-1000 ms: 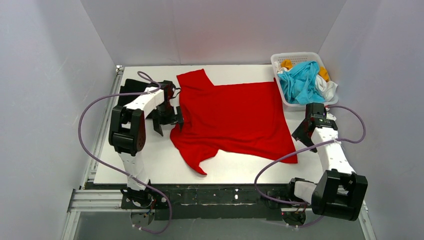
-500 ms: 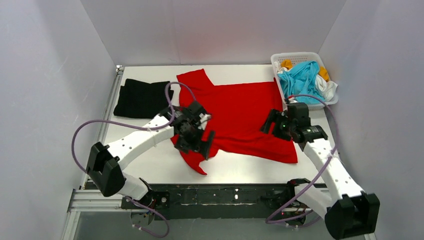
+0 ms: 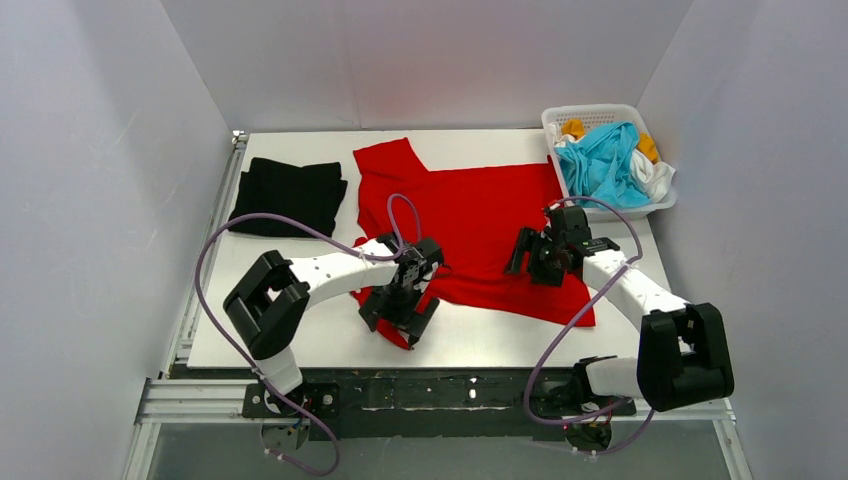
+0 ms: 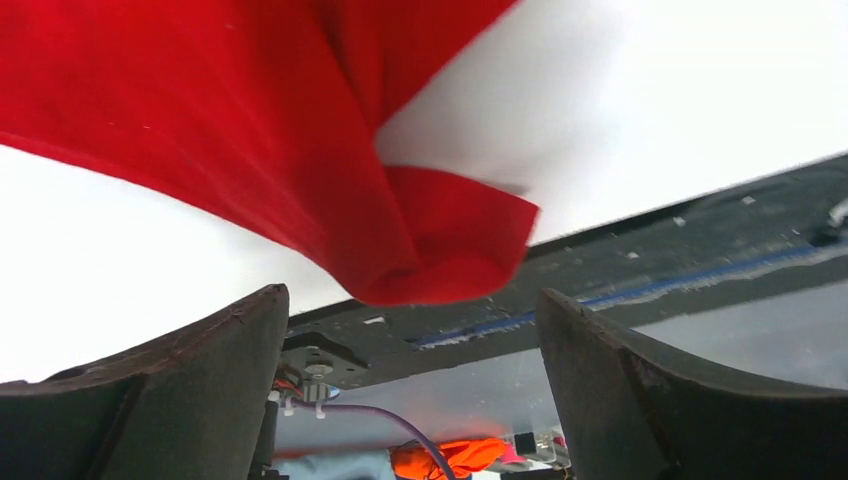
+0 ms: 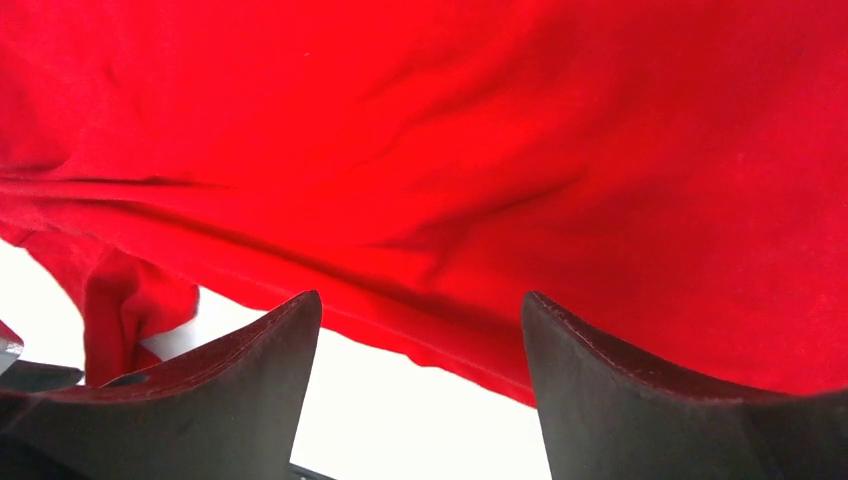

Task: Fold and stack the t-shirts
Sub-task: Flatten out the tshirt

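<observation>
A bright red t-shirt lies spread across the white table, its near sleeve hanging toward the front edge. A folded black t-shirt lies at the back left. My left gripper is open over the red shirt's near sleeve; in the left wrist view the sleeve tip sits just ahead of the fingers. My right gripper is open above the red shirt's near hem; the right wrist view shows the hem between the fingers. Cyan, white and orange-yellow shirts fill the basket.
A white lattice basket stands at the back right corner. The table's front edge and the black rail below it lie close to the left gripper. White walls close in three sides.
My left gripper has moved nearer, over the red shirt's near sleeve. My right gripper has shifted slightly left and lower over the hem. The red shirt has hardly moved.
</observation>
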Controlling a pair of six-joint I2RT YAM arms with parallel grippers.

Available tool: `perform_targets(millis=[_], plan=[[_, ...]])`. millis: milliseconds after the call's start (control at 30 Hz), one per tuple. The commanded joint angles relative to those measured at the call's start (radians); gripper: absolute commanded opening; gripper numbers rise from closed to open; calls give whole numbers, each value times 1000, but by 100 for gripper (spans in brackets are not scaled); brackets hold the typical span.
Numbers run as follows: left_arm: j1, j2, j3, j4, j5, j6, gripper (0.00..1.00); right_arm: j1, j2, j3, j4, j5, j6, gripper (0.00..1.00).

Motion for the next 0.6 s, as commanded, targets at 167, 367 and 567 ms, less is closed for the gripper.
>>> perform_targets(millis=[167, 367, 567], plan=[[0, 23, -49, -127, -182, -151, 40, -5, 79, -7, 43, 86, -31, 81], [50, -183, -66, -125, -70, -222, 0, -9, 103, 3, 13, 103, -34, 81], [218, -391, -215, 44, 296, -317, 5, -11, 107, 16, -12, 109, -44, 81]])
